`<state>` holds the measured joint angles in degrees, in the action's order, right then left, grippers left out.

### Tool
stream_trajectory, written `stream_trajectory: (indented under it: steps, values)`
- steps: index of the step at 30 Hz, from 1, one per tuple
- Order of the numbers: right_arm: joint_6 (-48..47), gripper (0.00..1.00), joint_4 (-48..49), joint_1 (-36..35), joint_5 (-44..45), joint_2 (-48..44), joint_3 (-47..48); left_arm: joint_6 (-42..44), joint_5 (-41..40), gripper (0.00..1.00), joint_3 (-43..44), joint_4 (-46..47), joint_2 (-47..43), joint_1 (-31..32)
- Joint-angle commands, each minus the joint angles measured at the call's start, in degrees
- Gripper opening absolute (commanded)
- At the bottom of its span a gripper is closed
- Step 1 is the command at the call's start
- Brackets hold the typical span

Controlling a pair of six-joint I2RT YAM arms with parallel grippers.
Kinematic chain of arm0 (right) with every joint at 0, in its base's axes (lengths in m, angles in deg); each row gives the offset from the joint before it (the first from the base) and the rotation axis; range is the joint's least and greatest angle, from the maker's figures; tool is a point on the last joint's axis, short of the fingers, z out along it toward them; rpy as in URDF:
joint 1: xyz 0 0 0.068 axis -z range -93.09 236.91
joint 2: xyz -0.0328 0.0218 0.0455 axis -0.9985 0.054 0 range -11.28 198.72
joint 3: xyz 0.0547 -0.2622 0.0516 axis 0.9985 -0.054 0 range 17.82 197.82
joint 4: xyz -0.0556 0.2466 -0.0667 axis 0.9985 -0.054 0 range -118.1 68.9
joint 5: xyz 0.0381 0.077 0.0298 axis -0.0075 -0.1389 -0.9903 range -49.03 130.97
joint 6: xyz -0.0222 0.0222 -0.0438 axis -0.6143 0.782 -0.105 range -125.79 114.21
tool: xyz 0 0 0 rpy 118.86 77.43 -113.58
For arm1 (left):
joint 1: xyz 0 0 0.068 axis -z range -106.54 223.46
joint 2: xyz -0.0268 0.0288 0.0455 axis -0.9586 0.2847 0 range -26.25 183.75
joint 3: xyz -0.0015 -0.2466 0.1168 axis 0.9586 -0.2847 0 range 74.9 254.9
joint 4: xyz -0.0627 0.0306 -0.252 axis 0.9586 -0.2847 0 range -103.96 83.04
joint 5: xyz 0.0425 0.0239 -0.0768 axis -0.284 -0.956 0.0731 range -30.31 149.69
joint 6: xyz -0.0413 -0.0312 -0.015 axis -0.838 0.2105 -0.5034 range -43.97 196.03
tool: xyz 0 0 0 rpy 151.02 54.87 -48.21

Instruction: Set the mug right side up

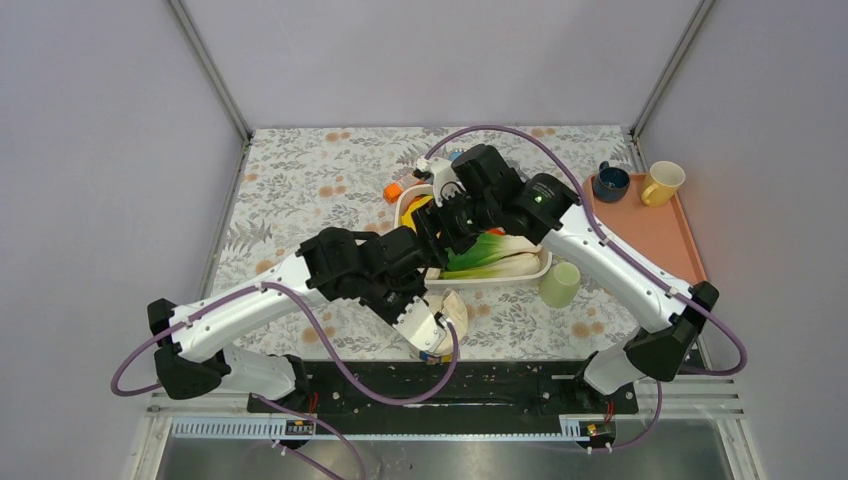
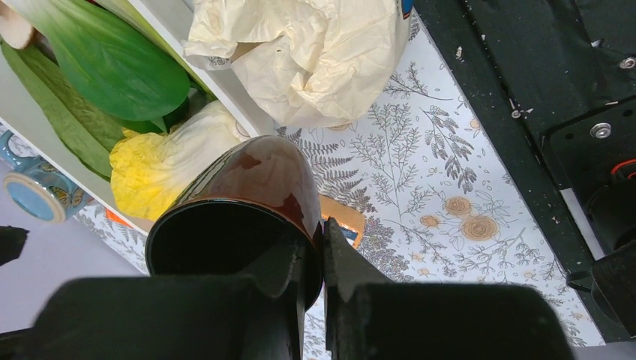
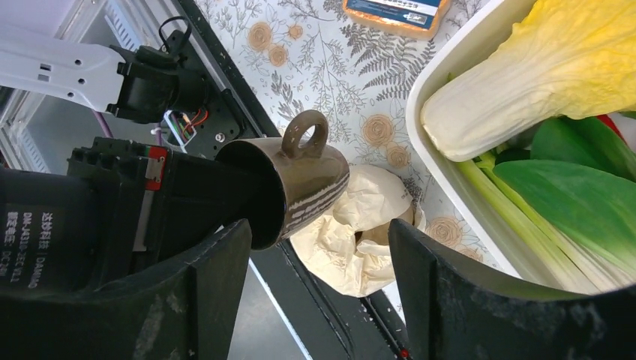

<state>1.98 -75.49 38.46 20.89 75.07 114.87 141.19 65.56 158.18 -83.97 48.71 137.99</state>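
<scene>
The brown mug (image 3: 307, 187) with pale stripes hangs in the air on its side, its handle (image 3: 304, 135) pointing up and its dark mouth toward my left gripper. My left gripper (image 2: 319, 232) is shut on the mug (image 2: 255, 187), one finger inside the rim and one outside. My right gripper (image 3: 319, 247) stands open just before the mug's bottom, a finger on either side, touching nothing. In the top view the mug is hidden under the arms.
Under the mug lies a crumpled paper bag (image 3: 360, 232). A white tray (image 1: 545, 264) holds cabbage and leafy greens. A pale green cup (image 1: 560, 284) stands beside it. An orange tray (image 1: 650, 235) at right carries a blue and a yellow mug. The black base rail (image 2: 510, 82) is close.
</scene>
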Motion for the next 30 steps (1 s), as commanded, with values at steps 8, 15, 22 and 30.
stream_trajectory:
  steps: [8, 15, 22, 30]
  values:
    - [0.52, 0.68, -0.68, -1.12, 1.21, 4.67, -0.91, 1.55, 4.76, 0.0, 4.16, 0.05, 0.2, 0.15]
    - [0.9, 0.62, -0.28, -1.11, 1.26, 6.72, -1.48, 1.13, 4.63, 0.0, 3.57, 0.93, -0.34, 0.1]
    - [-0.64, 0.68, -0.09, -1.12, -9.99, 4.42, -1.95, 1.43, 3.1, 0.0, 2.32, 2.35, -0.32, -0.86]
    - [-0.32, 0.68, -1.59, -1.12, -9.35, 3.41, -2.86, 1.32, 4.6, 0.0, 3.4, 2.82, -0.69, -2.55]
